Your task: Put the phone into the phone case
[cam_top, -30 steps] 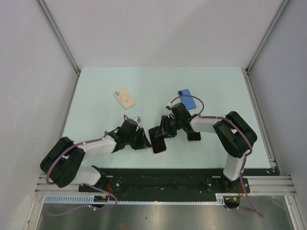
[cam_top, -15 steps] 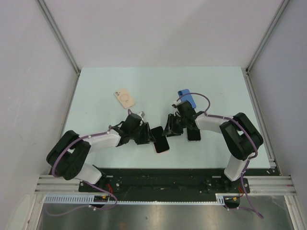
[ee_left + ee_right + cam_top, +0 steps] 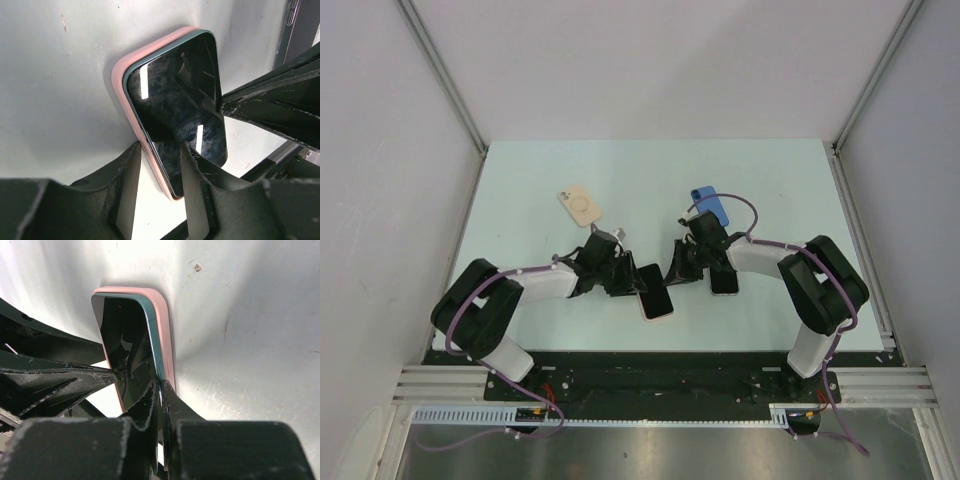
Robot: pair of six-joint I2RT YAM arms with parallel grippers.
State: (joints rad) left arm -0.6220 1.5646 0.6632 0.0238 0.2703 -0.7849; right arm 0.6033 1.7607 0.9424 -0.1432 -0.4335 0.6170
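Four phone-shaped things on table [image 3: 520, 180]: beige slab [image 3: 580, 205], blue slab [image 3: 710, 206], black slab [image 3: 724, 283], one phone [image 3: 656, 298] lying in pink case [image 3: 125, 85]. Phone: glossy dark screen up, teal rim; near-centre, between two grippers; long axis near-far, far end leaning left. Right gripper [image 3: 674, 277] closed, tips at phone's edge. Left gripper [image 3: 633, 285] astride opposite long edge; clamped or not, cannot tell.

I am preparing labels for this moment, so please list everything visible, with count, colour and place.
phone: 1, dark screen, teal edge, front centre
pink case: 1, pink, around the phone
beige flat item: 1, beige, rear left
blue flat item: 1, blue, rear right
black flat item: 1, black, right of the phone
table: 1, pale green
left gripper: 1, black, fingers either side of the phone's end
right gripper: 1, black, shut, tips on the phone's edge
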